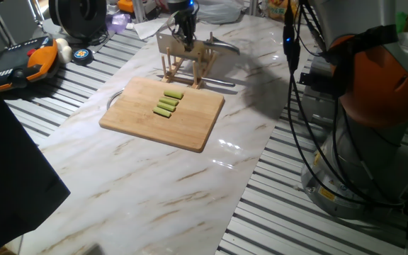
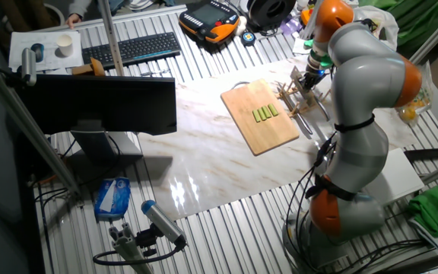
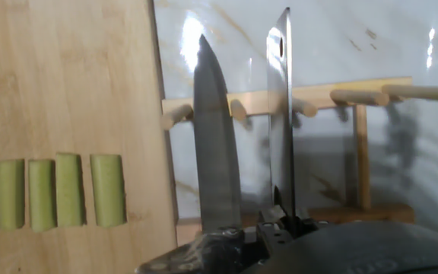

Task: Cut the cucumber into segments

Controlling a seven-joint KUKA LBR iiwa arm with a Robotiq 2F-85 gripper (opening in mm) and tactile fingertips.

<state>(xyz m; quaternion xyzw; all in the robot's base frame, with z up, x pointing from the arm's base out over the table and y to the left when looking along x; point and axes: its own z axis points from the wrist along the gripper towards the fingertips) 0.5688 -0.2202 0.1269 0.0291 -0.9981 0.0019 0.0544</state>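
knives [image 3: 217, 144] on rack [image 3: 295, 103] for storage | gripper [image 1: 185, 27] at rack, grip state unclear | segments [image 3: 58, 192] cut on board [image 3: 67, 76]

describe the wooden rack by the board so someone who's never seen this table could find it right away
Start at the wooden cutting board lying on the marble table, with four green cucumber segments in a row on it. Just past the board's far edge stands the wooden rack, a pale frame with round pegs. Unlike the flat board, it stands upright, and the gripper is over it with knife blades between its pegs.
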